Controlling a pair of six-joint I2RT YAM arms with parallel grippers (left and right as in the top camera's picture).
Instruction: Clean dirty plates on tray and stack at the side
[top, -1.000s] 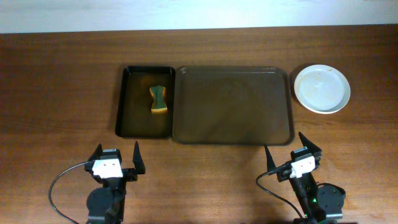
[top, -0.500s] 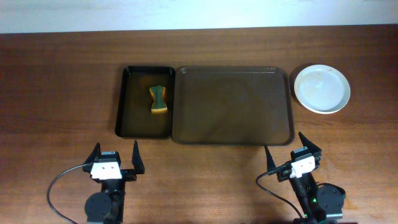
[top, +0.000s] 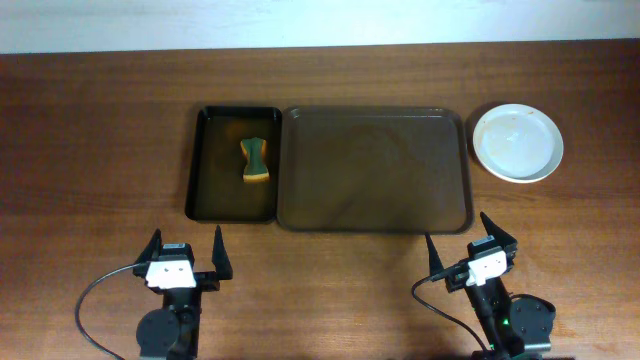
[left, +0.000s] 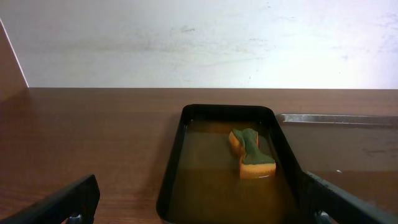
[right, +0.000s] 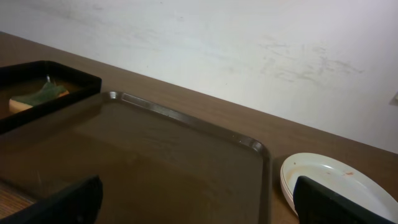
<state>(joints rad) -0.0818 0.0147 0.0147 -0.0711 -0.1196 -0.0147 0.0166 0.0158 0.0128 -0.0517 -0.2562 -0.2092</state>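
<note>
A large brown tray (top: 376, 169) lies mid-table with nothing on it; it also shows in the right wrist view (right: 155, 155). White plates (top: 517, 143) sit stacked to its right on the table, also seen in the right wrist view (right: 339, 180). A yellow and green sponge (top: 256, 161) lies in a small black basin (top: 205, 170) left of the tray, also in the left wrist view (left: 252, 154). My left gripper (top: 187, 254) is open and empty near the front edge. My right gripper (top: 460, 243) is open and empty in front of the tray.
The black basin (left: 171, 180) has a glossy brownish bottom round the sponge. A pale wall (right: 249, 43) stands behind the table's far edge. Black cables loop beside each arm base at the front.
The left arm rose slightly between the earliest frame and now. The right arm, tray, plates and sponge have not moved.
</note>
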